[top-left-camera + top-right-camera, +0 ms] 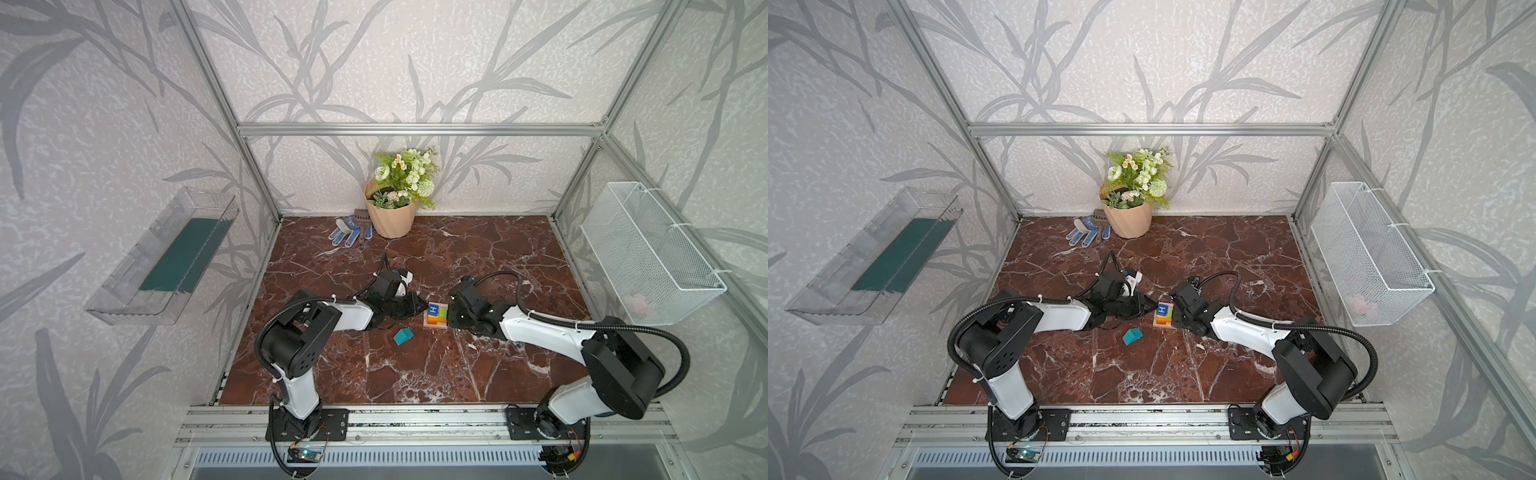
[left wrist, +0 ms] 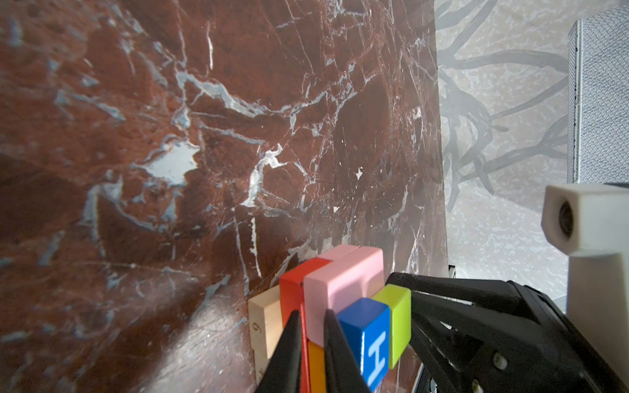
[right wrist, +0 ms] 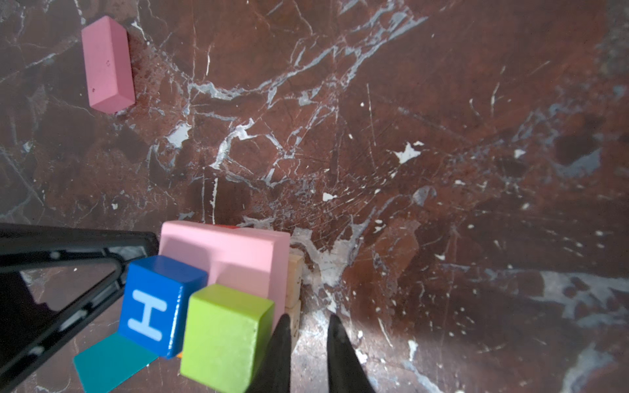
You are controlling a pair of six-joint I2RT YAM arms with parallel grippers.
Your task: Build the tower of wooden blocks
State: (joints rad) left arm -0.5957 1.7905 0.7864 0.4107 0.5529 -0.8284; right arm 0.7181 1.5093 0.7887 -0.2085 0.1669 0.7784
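Observation:
In both top views the tower (image 1: 436,316) (image 1: 1165,316) stands mid-table. It has a tan base (image 2: 267,316), a red block (image 2: 292,282) and an orange block (image 2: 316,367), then pink blocks (image 2: 343,279). A blue "H" cube (image 3: 153,303) and a green cube (image 3: 224,337) sit on top. My left gripper (image 2: 313,326) (image 1: 422,309) is shut, its tips against the tower's left side at the red-orange layer. My right gripper (image 3: 311,326) (image 1: 451,314) is shut and holds nothing, one finger beside the tower's right side. The teal house piece (image 1: 404,336) (image 3: 109,364) lies on the table in front. A loose pink block (image 3: 107,64) lies apart.
A beige flowerpot (image 1: 390,218), blue-white gloves (image 1: 345,235) and a small brush sit at the back. A white wire basket (image 1: 648,257) hangs on the right wall. A clear plastic tray (image 1: 162,257) is fixed to the left wall. Aluminium frame posts border the marble table (image 1: 478,365).

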